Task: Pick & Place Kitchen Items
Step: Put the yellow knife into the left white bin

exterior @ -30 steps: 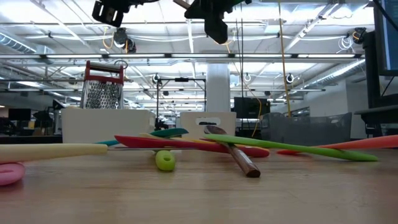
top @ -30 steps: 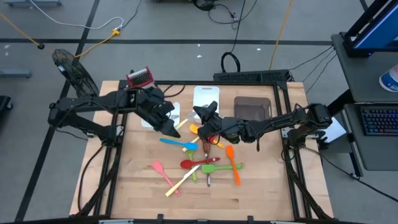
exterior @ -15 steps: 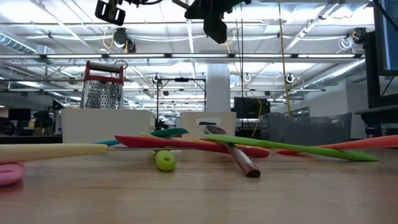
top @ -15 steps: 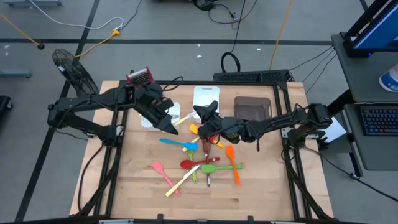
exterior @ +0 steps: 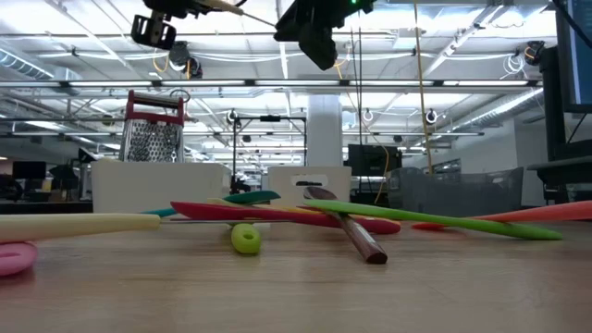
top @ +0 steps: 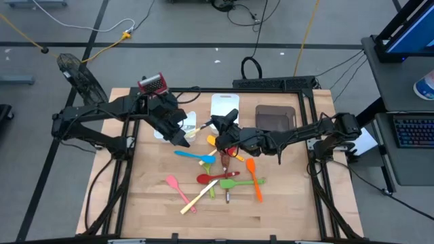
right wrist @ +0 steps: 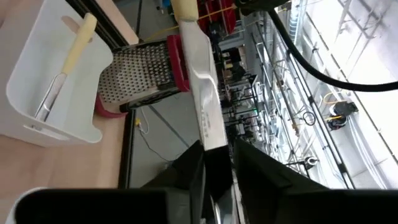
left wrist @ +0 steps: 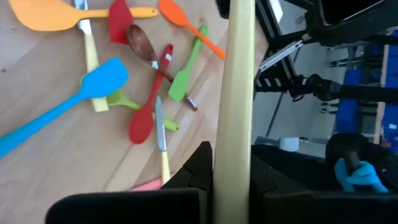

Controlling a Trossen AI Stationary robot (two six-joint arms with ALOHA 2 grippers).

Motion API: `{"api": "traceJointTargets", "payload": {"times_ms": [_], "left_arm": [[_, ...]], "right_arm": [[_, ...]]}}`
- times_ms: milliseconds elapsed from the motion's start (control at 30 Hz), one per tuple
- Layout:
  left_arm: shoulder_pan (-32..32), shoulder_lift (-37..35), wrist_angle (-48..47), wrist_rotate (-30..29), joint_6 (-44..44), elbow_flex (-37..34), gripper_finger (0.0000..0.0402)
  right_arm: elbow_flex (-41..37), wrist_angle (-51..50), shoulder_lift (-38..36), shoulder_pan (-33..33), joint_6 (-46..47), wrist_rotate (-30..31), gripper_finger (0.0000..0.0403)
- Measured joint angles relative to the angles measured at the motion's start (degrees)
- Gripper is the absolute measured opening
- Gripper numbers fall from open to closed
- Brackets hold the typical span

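Note:
A slim utensil with a cream handle point(left wrist: 233, 93) and a flat metal blade point(right wrist: 208, 112) hangs in the air between my two grippers, above the table's far middle. My left gripper point(top: 182, 133) is shut on its handle. My right gripper point(top: 218, 127) has its fingers a little apart, one on each side of the blade. Below them the other kitchen items lie flat on the wooden table: a blue spatula point(top: 193, 156), a red spoon point(top: 210, 177), a green one point(top: 237, 181), an orange one point(top: 254, 177) and a pink one point(top: 175, 184). My left gripper pinches the cream handle point(left wrist: 233, 146) between its two fingers point(left wrist: 199, 165), which run along the handle. It comes from the table's left, slanting down. The utensil is clear of the table, roughly level between the grippers. My right gripper has the blade point(right wrist: 214, 146) between its fingers point(right wrist: 186, 168), coming level from the right; I cannot tell whether they touch it.
A white tray point(right wrist: 37, 93) holding a cream-handled knife stands under the left arm. A second white tray point(top: 225, 105) and a brown one point(top: 274, 116) stand at the far edge. The red-topped grater point(top: 152, 83) is at the far left corner. The near part of the table is bare wood.
My left gripper has tipped slightly and shut on the cream handle. My right gripper has rolled about its own line, and the handle end has swung a little toward the far edge.

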Motion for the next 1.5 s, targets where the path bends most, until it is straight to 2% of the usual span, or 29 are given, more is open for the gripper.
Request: {"api": "traceJointTargets", "payload": {"times_ms": [200, 467, 700, 1033, 1167, 1333, 1500], "left_arm": [[0.05, 0.02, -6.40, -1.98, 0.28, -0.01, 0.0028], [0.43, 0.15, -23.73, -8.36, 0.70, -0.25, 0.0028], [2.72, 0.09, -28.34, -10.19, 3.25, -0.22, 0.0028], [10.43, 1.40, -34.53, -10.73, 18.41, -0.10, 0.0028], [13.98, 5.15, -38.36, -11.91, 25.53, -0.10, 0.0028], [17.92, 10.61, -38.37, -14.40, 33.83, -0.11, 0.0028], [21.18, 15.37, -38.42, -18.16, 39.81, -0.11, 0.0028]], "right_arm": [[0.01, -3.52, 0.00, -0.04, 2.80, 0.02, 0.0113], [0.13, -4.48, -0.26, -0.02, 4.39, 0.10, 0.0130], [0.13, -4.56, -0.24, -0.02, 4.98, 0.08, 0.0130], [0.13, -4.62, -0.22, -0.02, 7.57, 0.07, 0.0130], [0.11, -4.67, -0.22, -0.02, 8.90, 0.07, 0.0130], [0.11, -4.75, -0.20, -0.02, 8.97, 0.29, 0.0130], [0.11, -5.48, -0.15, -0.02, 8.97, 3.71, 0.0130]]}}
